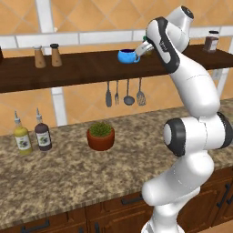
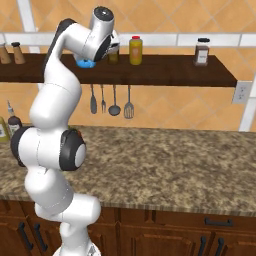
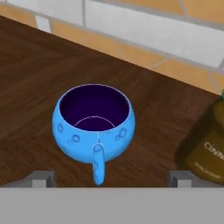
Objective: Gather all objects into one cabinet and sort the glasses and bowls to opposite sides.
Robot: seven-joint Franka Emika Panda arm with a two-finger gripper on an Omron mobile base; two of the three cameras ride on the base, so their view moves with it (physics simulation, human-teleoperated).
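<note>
A squat glossy bright blue cup (image 1: 127, 56) stands upright on the long dark wood plank shelf (image 1: 77, 68), its handle pointing toward my hand. My gripper (image 1: 144, 48) hovers just right of it at shelf height. In the hand view the cup (image 3: 94, 127) sits centred and empty ahead of my open gripper (image 3: 111, 178). The two fingertips (image 3: 41, 178) stand wide apart with the cup handle between them, nothing gripped. From the right base view my gripper (image 2: 112, 50) hides most of the cup (image 2: 87, 63). Cabinets show below the counter; the glasses and the bowls are out of view.
A cinnamon jar (image 3: 205, 140) stands close to the right of the cup. Two spice shakers (image 1: 48, 56), a yellow bottle (image 2: 135, 50) and a dark-lidded jar (image 2: 202, 51) share the shelf. Utensils (image 1: 123, 93) hang below. Sauce bottles (image 1: 32, 135) and a potted plant (image 1: 100, 135) are on the granite counter (image 1: 68, 177).
</note>
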